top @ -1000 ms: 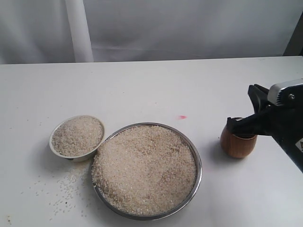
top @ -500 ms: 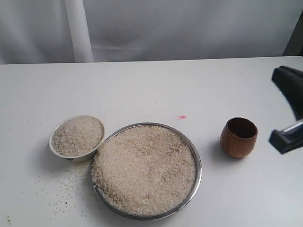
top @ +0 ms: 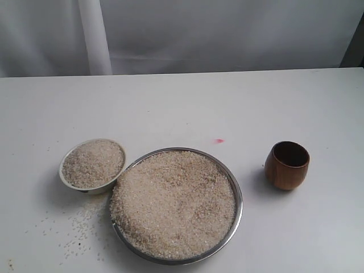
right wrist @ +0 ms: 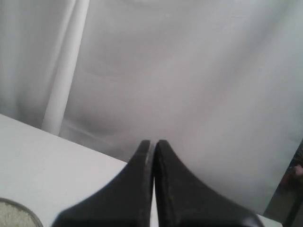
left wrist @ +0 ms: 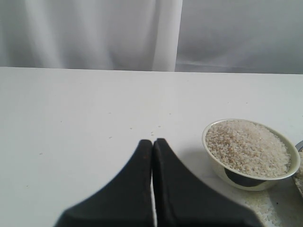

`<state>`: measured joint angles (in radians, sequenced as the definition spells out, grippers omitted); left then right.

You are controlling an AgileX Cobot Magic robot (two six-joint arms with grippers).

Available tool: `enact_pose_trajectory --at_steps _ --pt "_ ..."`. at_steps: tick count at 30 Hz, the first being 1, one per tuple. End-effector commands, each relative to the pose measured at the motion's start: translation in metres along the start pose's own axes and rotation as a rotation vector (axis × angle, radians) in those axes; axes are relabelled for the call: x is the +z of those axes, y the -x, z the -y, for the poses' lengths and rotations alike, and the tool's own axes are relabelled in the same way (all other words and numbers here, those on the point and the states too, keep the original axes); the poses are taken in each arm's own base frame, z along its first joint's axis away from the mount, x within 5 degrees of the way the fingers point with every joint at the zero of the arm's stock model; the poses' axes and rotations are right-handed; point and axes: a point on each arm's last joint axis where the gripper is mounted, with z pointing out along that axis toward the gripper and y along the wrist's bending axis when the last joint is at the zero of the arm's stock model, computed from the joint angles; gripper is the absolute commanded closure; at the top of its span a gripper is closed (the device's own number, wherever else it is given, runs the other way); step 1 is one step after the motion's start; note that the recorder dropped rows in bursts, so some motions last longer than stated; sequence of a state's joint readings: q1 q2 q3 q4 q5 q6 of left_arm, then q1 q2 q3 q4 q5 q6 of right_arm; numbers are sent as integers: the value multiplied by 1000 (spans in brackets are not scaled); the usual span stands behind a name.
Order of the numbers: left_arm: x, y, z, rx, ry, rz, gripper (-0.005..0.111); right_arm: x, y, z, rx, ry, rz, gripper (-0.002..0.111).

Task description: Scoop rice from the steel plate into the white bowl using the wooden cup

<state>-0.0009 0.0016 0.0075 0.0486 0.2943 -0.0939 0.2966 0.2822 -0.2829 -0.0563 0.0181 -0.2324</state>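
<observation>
Right gripper [right wrist: 152, 144] has left the exterior view; a second ago it was at the wooden cup [top: 286, 170], half a second ago already off past it, away from the steel plate [top: 240, 196]. Cup stands upright and alone on the table [top: 170, 108], to the right of the plate and apart from it, dark inside showing, nothing touching it. Right wrist view: the two black fingers are pressed together with nothing between them, aimed at the white curtain [right wrist: 189, 94]. Left gripper [left wrist: 152, 144] is also pressed together and empty, low over bare table on the far side of the white bowl [left wrist: 246, 180] from the plate. Plate is heaped with rice [top: 173, 205] nearly to the rim. Bowl sits just off the plate's upper-left edge, touching or almost touching, can't tell which, and it is full of rice too. Loose grains [top: 79, 227] scattered on the table left of the plate, below the bowl. Small red mark [top: 218, 140] just beyond the plate's far rim.
</observation>
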Motion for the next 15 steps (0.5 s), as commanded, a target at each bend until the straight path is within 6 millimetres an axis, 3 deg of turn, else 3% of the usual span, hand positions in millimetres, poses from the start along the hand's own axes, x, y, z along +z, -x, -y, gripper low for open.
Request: enact_pose_trajectory --at_steps 1,9,15 --pt "-1 3 1 -6 -6 19 107 -11 -13 -1 -23 -1 -116 108" --pt "-1 3 1 -6 -6 19 107 -23 -11 1 -34 -32 -71 108" --pt "-1 3 1 -6 -6 19 107 -20 -27 -6 58 -19 -7 108"
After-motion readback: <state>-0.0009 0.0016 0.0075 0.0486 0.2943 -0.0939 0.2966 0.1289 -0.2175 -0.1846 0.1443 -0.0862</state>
